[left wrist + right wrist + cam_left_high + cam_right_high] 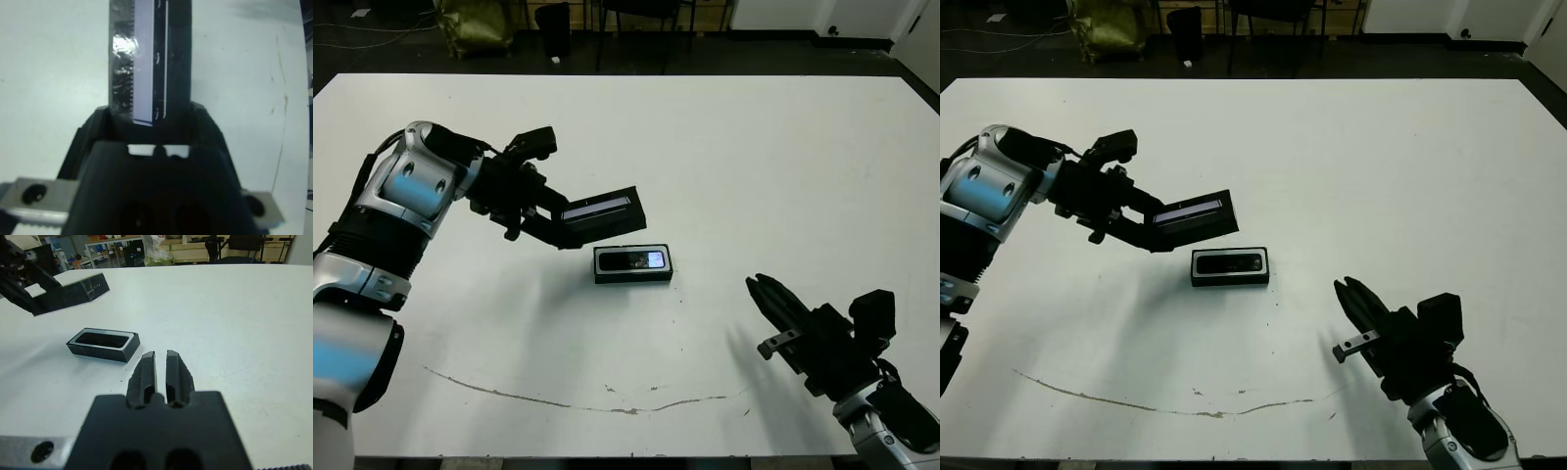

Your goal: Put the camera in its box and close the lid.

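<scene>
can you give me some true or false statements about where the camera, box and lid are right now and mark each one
1. The camera lies inside the box. True.
2. The lid is already closed on the box. False: the left pincer holds it in the air, above and beside the box.
3. The right pincer holds the camera. False: it is shut on nothing, off to one side of the box.
4. The box sits on the white table. True.
5. The lid lies flat on the table. False: it is held tilted, off the surface.
</scene>
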Robot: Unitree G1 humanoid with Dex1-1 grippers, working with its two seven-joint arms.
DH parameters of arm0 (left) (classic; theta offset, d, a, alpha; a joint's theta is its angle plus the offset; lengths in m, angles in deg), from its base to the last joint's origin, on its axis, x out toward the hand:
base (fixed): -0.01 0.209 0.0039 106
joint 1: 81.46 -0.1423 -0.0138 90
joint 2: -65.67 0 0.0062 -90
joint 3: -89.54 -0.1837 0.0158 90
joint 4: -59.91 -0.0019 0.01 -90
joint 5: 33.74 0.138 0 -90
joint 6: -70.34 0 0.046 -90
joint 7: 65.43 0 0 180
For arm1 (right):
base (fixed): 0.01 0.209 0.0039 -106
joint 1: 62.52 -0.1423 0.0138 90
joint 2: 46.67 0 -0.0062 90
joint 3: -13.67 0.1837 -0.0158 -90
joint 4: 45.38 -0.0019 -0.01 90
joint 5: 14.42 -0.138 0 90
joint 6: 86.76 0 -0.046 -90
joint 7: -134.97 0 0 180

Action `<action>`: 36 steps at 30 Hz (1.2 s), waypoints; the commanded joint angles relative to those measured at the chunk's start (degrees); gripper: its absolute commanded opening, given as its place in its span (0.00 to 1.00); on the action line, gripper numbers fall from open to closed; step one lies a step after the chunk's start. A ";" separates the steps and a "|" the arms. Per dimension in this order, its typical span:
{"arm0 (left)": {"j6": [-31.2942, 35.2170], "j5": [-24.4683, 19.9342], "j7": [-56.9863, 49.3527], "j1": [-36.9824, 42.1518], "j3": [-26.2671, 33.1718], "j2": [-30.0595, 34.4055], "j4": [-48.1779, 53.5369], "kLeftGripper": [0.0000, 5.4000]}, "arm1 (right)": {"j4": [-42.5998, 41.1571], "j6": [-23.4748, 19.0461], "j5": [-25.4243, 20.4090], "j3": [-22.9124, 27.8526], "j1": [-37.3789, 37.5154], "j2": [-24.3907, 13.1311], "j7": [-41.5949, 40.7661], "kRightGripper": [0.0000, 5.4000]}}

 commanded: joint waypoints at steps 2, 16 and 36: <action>-1.29 0.24 -0.09 -2.11 -0.55 0.41 -1.82 0.41 | 0.88 0.11 -0.11 0.03 0.72 -0.32 -0.45 0.00; -0.86 -0.16 -0.79 -2.66 -0.99 -2.63 -4.17 0.41 | -0.44 -1.03 0.89 -0.11 0.90 -0.90 0.42 0.00; -3.27 1.04 -1.87 -3.46 -2.38 -4.32 -5.17 0.41 | 0.16 -0.57 0.25 0.19 0.96 -0.63 -0.04 0.00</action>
